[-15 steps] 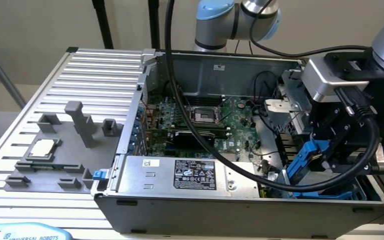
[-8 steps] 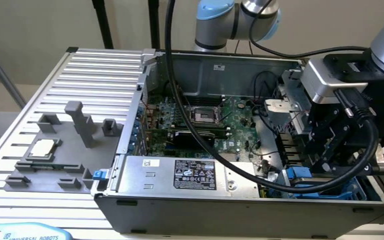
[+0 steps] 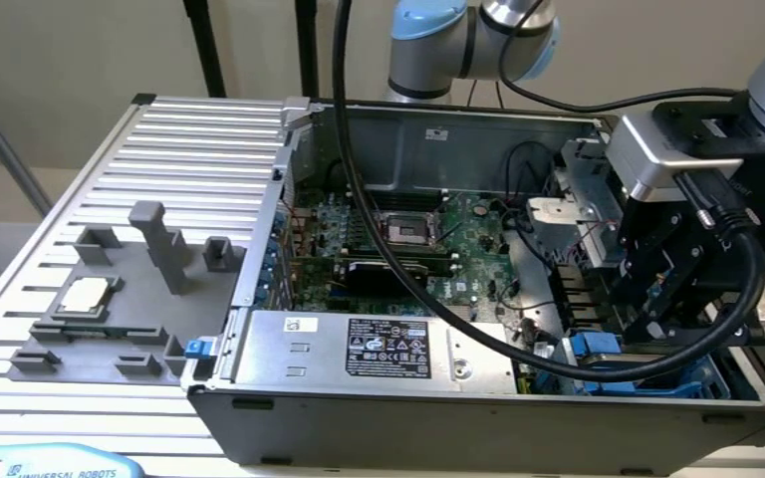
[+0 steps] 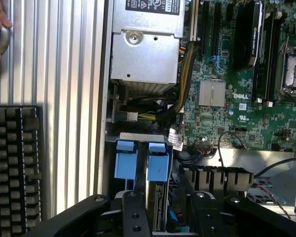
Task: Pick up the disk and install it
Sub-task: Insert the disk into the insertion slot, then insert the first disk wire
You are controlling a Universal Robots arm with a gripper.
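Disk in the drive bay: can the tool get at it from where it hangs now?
Probably yes. The tool hangs right over the disk, jaws apart to either side of it, with nothing between. The neighbouring blue carrier sits close beside it, so one side looks tight.

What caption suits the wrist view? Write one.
Open tool straddles the blue-framed disk slotted inside the computer case.

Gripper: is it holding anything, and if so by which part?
Apparently nothing. The gripper straddles the disk, which stands on edge in the drive bay, and a gap shows between one finger and the disk.
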